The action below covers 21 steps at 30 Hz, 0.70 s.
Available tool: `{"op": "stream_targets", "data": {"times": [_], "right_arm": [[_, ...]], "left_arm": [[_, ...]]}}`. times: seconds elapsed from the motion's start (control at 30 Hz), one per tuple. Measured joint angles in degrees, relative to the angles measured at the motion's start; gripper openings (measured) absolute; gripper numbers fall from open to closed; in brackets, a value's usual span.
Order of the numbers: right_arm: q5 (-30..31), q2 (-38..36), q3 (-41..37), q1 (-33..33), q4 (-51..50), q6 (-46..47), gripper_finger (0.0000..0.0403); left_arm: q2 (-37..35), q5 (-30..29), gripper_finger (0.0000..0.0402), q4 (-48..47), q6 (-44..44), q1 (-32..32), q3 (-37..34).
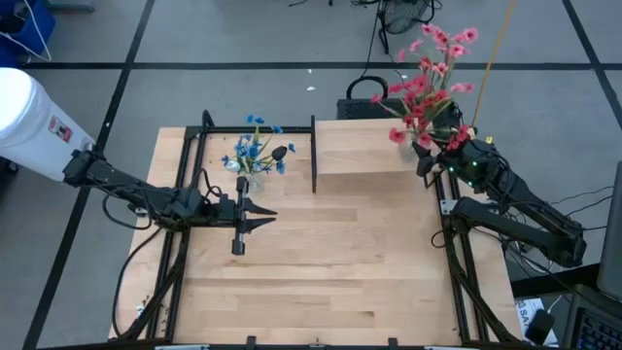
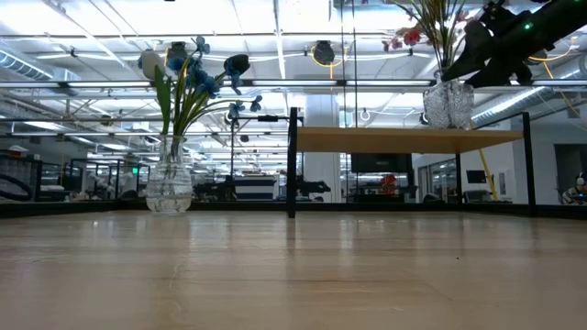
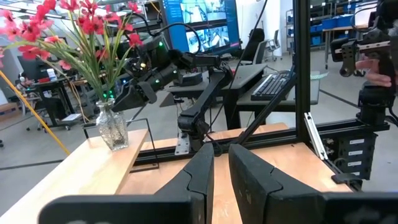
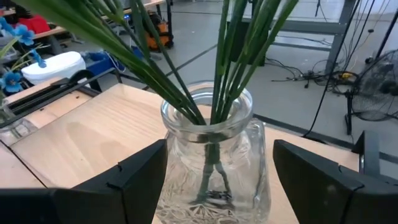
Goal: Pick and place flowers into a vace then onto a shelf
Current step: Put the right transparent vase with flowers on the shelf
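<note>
**Red-pink bouquet vase on the shelf, right end effector straddling it**

- Right end effector: at the far right end of the shelf. Fingers spread, one on either side of the cut-glass vase; a gap shows on both sides, so released, not gripping.
- That vase stands upright on the shelf near its right edge, holding the red-pink flowers. Green stalks bunch through the narrow neck.
- Left end effector: high over the counter, left of centre, fingers pressed together, holding nothing. Waiting.
- Second vase with the blue flowers and a white bud sits on the counter, left of the shelf's dark upright panel.

Handling judgement: glass is rigid, smooth, breakable, probably slippery; the tall spray likely makes it top-heavy. Best hold is across the body below the neck. Stalks are thin and springy; pinch low, not at the blossoms.
</note>
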Motion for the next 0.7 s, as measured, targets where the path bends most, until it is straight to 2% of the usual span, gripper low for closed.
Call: {"op": "stream_targets", "data": {"times": [0.23, 0.47, 0.57, 0.7], "right_arm": [[0.0, -1.3, 0.0, 0.0, 0.0, -1.5, 0.0288], [-0.3, -1.3, 0.0, 0.0, -0.2, -2.5, 0.0355], [-3.3, -1.7, 0.0, 0.0, -1.6, -2.7, 0.0379], [-7.3, -2.6, 0.0, 0.0, -3.1, -1.6, 0.039]], "left_arm": [[0.0, 0.0, 0.0058, 0.0, 0.0, 0.0, 0.0], [0.0, 0.0, 0.0058, 0.0, 0.0, 0.0, 0.0], [0.0, 0.0, 0.0058, 0.0, 0.0, 0.0, 0.0], [0.0, 0.0, 0.0058, 0.0, -0.1, 0.0, 0.0]]}}
